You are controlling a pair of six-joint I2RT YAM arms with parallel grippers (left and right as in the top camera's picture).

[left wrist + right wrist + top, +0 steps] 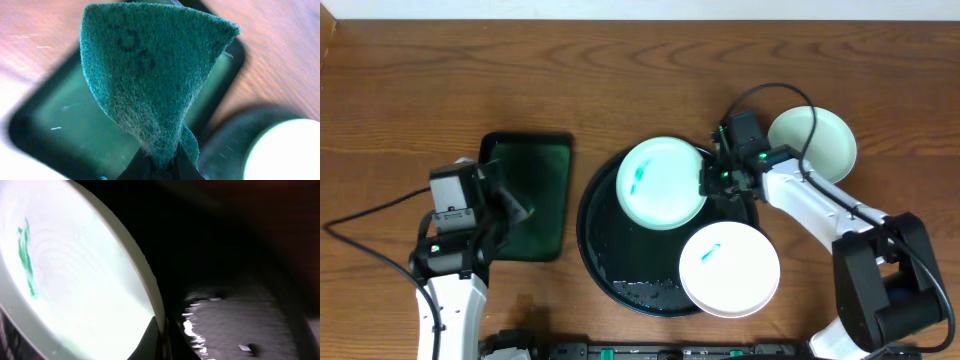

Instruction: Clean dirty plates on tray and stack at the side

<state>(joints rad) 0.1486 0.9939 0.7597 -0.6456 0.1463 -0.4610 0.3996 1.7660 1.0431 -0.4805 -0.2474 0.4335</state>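
Right fingers (159, 345): closed tight, pinching the rim of a mint plate (660, 182). In the right wrist view the rim runs straight down into the pinch, with the plate's face spreading away to one side of the fingers. A teal smear (25, 255) sits on the far half of that face, away from the grip. Whether the plate is lifted or lying flat: cannot tell.

Beneath and beside the right fingers: the black tray (610, 255), glossy and wet, with bright droplets just past the fingertips. The gripped plate lies over the tray's far half.

Outward from the right fingers, toward the arm's base: a white plate (729, 268) with a short teal mark, lying on the tray's near edge and overhanging its rim. On the other side of the arm, off the tray: a second mint plate (812, 140) on the wooden surface (420, 90), with no mark seen.

Left fingers (160, 174): closed on the lower corner of a green scouring pad (150, 75), which stands up from the grip and fans out wide. Directly below the pad: a rectangular green tray (532, 195). The black tray's rim lies just beyond it.
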